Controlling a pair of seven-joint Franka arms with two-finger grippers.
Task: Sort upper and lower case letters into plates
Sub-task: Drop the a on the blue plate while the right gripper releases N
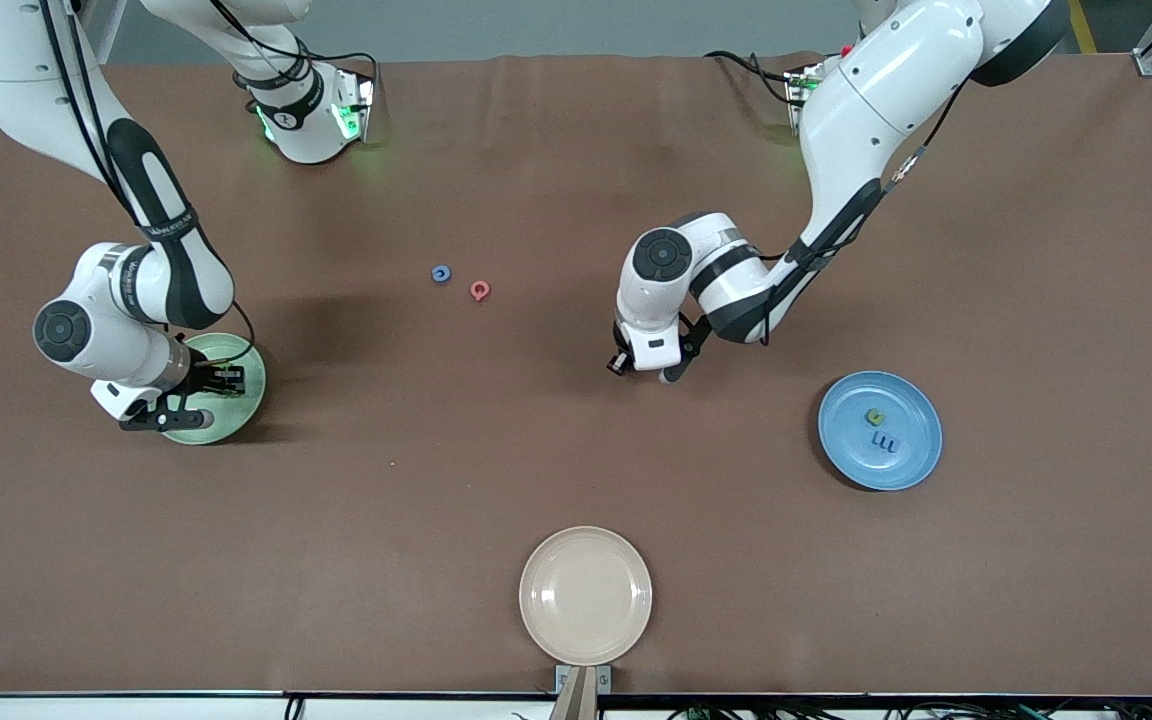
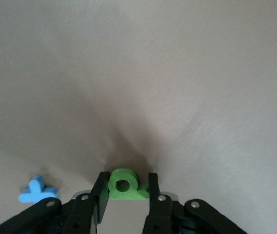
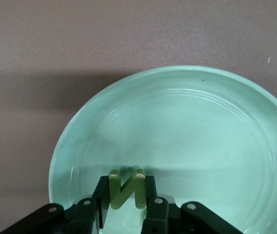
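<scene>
The right gripper (image 3: 124,195) hung over the pale mint green round plate (image 1: 236,352) at the right arm's end of the table, its two black fingers (image 3: 101,195) clamped on a flat green N-shaped letter piece (image 3: 125,189) held just above the plate's inner surface. In the front view that gripper (image 1: 221,383) covered much of the plate.

The left gripper (image 2: 125,195) was low over the bare brown table near its middle, jaws closed on a flat green lower-case letter piece with a round hole (image 2: 124,185). Just beside it on the table lay a small flat blue letter piece (image 2: 37,190). From the front camera the left gripper (image 1: 648,372) hid both of these.

The medium blue round plate (image 1: 911,455) sat toward the left arm's end of the table, holding a small green letter piece (image 1: 875,416) and a dark blue E-shaped letter piece (image 1: 884,442), near each other but apart. Farther from the front camera, near the middle of the table, a small blue ring-like letter (image 1: 441,273) and a small red ring-like letter (image 1: 480,290) lay close together without touching.

A cream-beige round plate (image 1: 586,595) sat at the table edge nearest the front camera
</scene>
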